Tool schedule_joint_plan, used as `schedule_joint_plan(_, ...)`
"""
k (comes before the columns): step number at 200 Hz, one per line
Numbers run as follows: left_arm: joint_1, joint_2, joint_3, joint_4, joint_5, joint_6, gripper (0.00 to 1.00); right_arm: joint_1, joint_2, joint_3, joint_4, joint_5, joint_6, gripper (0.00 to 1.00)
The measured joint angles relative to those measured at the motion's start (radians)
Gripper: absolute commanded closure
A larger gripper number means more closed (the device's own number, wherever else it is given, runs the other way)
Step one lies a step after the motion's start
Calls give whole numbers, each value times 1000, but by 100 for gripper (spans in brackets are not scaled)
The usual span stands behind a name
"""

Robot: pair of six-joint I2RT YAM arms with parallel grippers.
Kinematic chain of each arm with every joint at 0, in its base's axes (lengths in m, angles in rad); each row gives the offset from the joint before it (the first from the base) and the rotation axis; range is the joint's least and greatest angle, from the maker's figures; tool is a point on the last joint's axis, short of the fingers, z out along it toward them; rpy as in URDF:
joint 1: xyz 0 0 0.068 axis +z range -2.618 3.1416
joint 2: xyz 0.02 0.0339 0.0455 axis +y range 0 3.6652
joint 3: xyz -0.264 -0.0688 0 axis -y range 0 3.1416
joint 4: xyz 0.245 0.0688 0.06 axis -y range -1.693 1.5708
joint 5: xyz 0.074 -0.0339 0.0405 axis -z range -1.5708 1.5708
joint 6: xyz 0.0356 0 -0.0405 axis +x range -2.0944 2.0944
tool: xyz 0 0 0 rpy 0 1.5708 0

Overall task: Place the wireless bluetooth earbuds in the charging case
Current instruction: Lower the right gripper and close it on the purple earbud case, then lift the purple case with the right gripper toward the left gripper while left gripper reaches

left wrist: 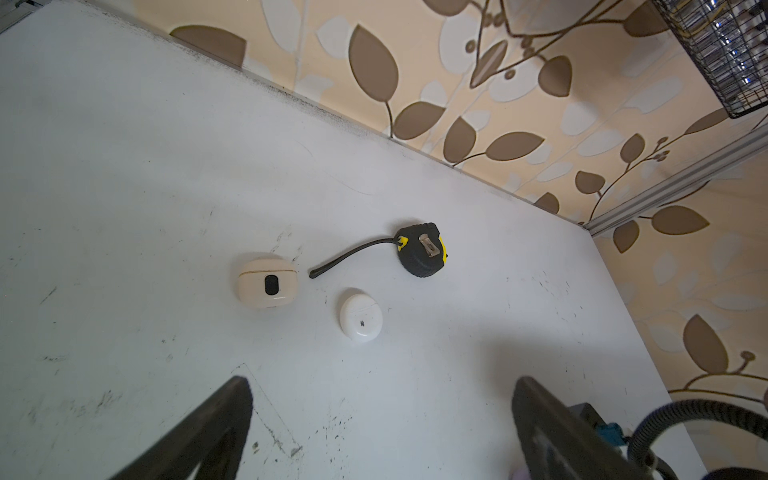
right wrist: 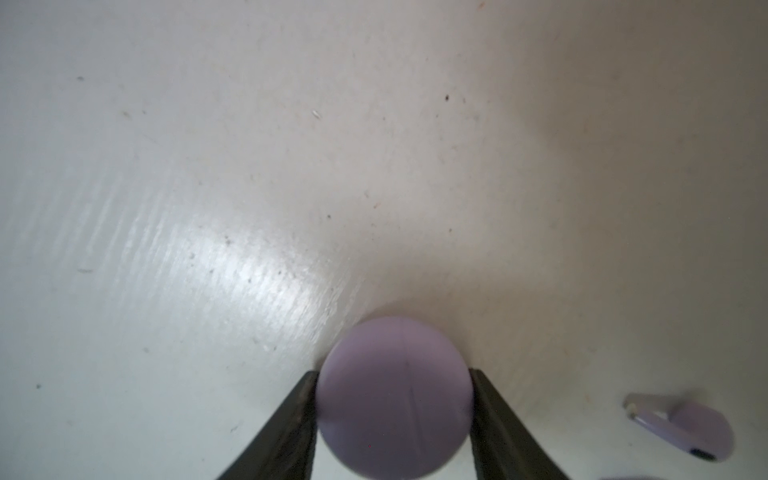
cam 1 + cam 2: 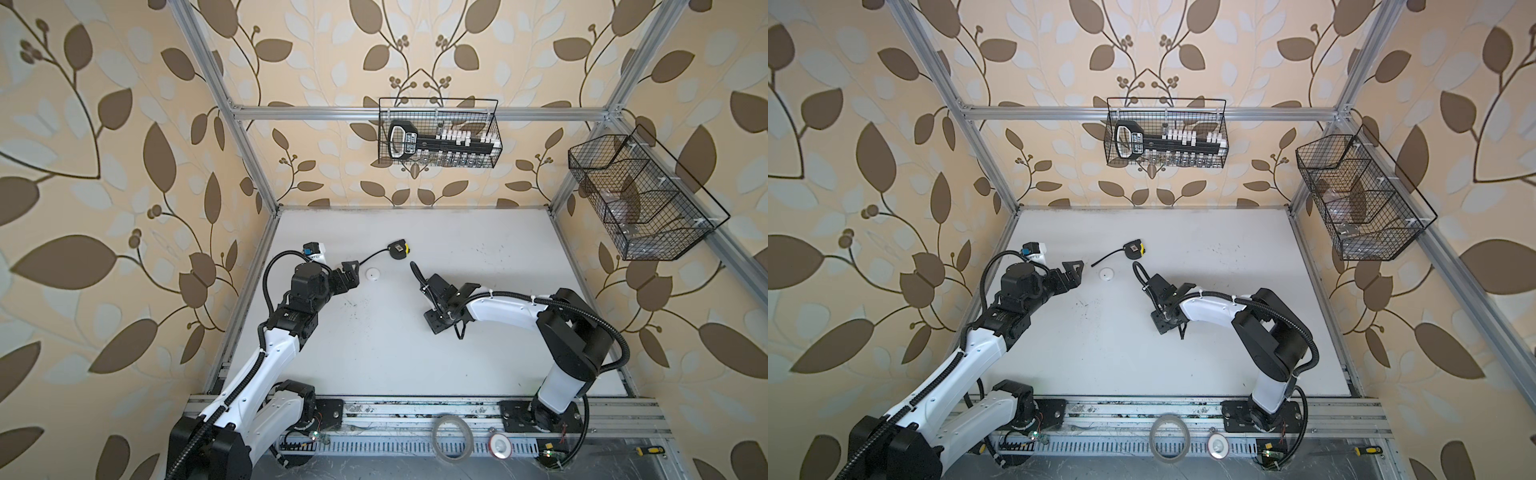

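Jaws on the left gripper [image 3: 352, 274] are spread wide with nothing between them, hanging over the desk [image 1: 124, 166] near its left edge. In front of it sit a cream case [image 1: 266, 284], a white case [image 1: 360, 316] and a tape [image 1: 422, 249], all apart, both cases closed. Mid-desk, the right gripper [image 2: 394, 373] has its jaws pinched against both sides of a lavender case [image 2: 395, 411]. One lavender bud [image 2: 685, 428] lies loose on the desk near it.

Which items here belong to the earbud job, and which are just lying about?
Job:
lavender case
lavender earbud
cream case
white case

Lying about:
tape measure
tape roll
screwdriver
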Motion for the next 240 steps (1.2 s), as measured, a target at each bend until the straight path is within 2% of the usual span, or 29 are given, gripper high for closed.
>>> schedule_joint_plan(29,0,0,0,0,4,0,1,4,0,0,1,0,2,56)
schedule_joint_plan(54,0,0,0,1,33,0,1,6,0,0,2,1,0,58)
schedule_joint_plan(97,0,-14,0,3,175,3,5,39,-29,-15,7,24,-9,61)
schedule_joint_plan(123,0,-54,0,9,292,-3,8,75,-130,-30,7,72,-24,66)
schedule_joint_plan(143,0,-95,0,20,395,-17,9,108,-271,-45,28,122,-46,68)
schedule_joint_plan(157,0,-124,0,23,468,-33,11,147,-388,-61,59,169,-71,74)
schedule_joint_plan(171,0,-150,0,27,537,-51,11,211,-489,-72,101,228,-116,80)
schedule_joint_plan(208,-12,-201,0,73,683,-102,12,423,-687,-166,286,358,-315,76)
schedule_joint_plan(240,-70,-235,0,97,737,-108,12,458,-752,-188,404,417,-476,82)
